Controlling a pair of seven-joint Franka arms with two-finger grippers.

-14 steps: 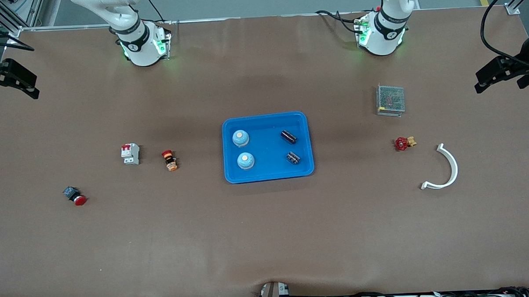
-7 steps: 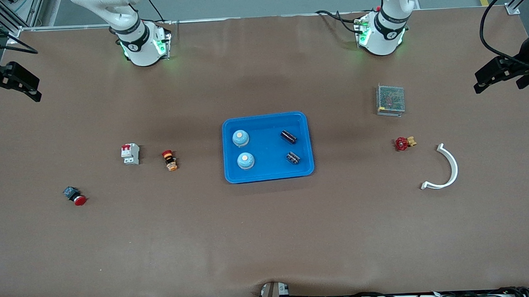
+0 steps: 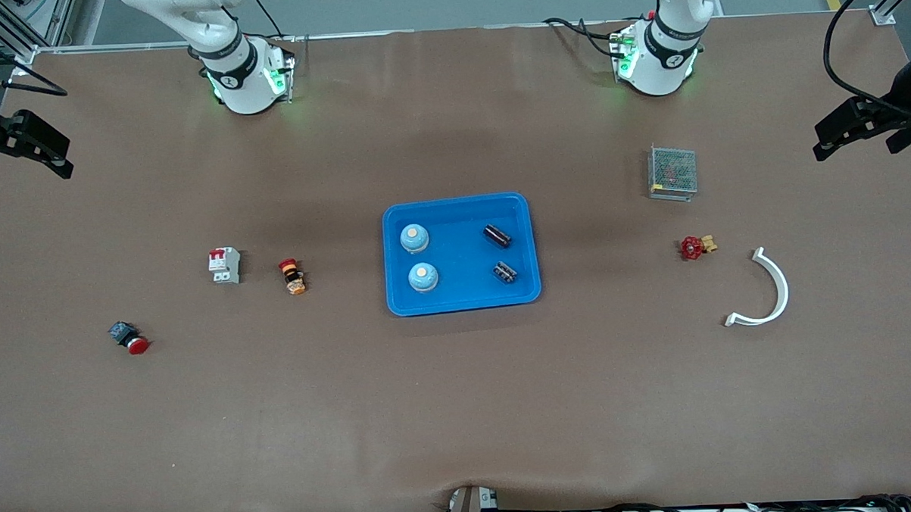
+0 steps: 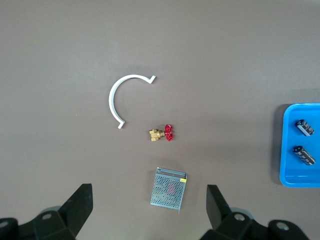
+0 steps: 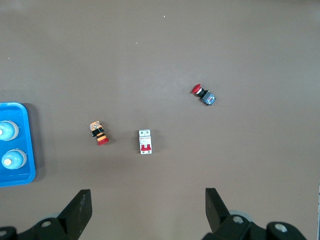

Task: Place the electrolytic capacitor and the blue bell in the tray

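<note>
Two grippers, both spread open and empty: left gripper point(image 4: 147, 212) up over the left arm's end of the bench, right gripper point(image 5: 145, 212) up over the right arm's end. Both arms wait, pulled clear of mid-bench. Tray point(image 3: 527, 242) sits mid-bench, holding two blue bells point(image 3: 415, 238) point(image 3: 423, 277) and two electrolytic capacitors point(image 3: 497, 235) point(image 3: 505, 272), so placing looks done. Mesh box point(image 3: 672, 172), red valve point(image 3: 696, 247), white curved clip point(image 3: 767, 294) toward left arm's edge; breaker point(image 3: 224, 265), two pushbuttons point(image 3: 292, 276) point(image 3: 129, 337) toward right arm's edge. Brown mat point(image 3: 461, 407), cables at front edge.
</note>
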